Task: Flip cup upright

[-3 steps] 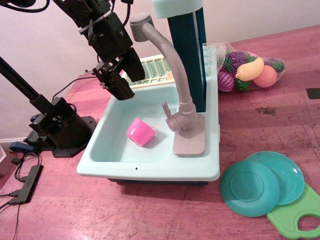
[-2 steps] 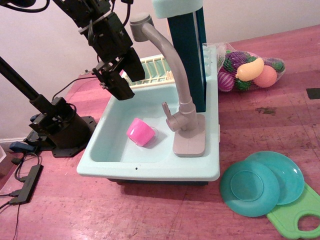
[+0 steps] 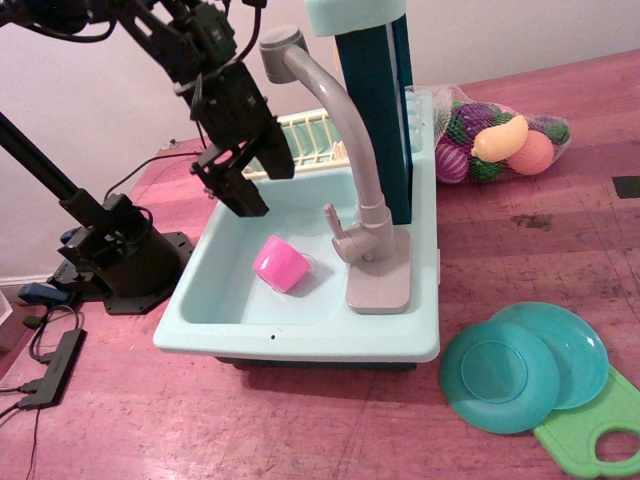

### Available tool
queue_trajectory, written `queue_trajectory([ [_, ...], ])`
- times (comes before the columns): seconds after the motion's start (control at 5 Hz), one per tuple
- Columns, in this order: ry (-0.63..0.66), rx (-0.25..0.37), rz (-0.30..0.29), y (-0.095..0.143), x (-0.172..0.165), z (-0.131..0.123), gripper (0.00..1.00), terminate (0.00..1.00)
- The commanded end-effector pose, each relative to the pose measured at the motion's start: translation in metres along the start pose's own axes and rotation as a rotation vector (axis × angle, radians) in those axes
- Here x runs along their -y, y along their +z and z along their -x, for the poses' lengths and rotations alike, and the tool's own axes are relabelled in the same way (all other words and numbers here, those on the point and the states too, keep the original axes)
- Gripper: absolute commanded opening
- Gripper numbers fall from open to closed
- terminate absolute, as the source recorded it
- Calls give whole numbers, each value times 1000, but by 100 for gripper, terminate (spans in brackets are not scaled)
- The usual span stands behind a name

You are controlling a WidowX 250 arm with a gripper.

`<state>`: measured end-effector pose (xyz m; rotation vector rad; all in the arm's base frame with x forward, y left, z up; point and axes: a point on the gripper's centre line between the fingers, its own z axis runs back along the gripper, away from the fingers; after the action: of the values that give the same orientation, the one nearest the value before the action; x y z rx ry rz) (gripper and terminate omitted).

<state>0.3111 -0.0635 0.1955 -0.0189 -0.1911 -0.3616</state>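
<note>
The pink cup (image 3: 281,264) lies on its side on the floor of the pale blue toy sink (image 3: 210,300), near the middle of the basin and just left of the grey faucet (image 3: 350,170). Its open end seems to point toward the right, to the faucet base, but this is not fully clear.

The black gripper (image 3: 258,190) hangs above the back left part of the basin, higher than the cup and apart from it. Its two fingers (image 3: 248,196) point down and a little to the right. There is an empty gap between them, so the jaws stand apart and hold nothing.

Behind the sink there is a cream dish rack (image 3: 305,140) and a dark teal column (image 3: 375,100). On the reddish wooden table (image 3: 520,250), a net bag of toy fruit (image 3: 495,140) lies to the right of the column. Two teal plates (image 3: 525,365) overlap near the front right corner of the sink, and they partly cover a green cutting board (image 3: 600,430).
</note>
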Motion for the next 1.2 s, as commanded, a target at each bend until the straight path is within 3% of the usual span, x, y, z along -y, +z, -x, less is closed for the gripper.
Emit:
queue_trajectory([
  [0.0,-171,38,4,9,-15,-11,100,0],
  [0.2,-214,7,12,-5,-13,-16,100,0],
  [0.6,-175,-25,61,-22,0,17,100,0],
  [1.0,-142,-9,63,-41,-1,34,100,0],
])
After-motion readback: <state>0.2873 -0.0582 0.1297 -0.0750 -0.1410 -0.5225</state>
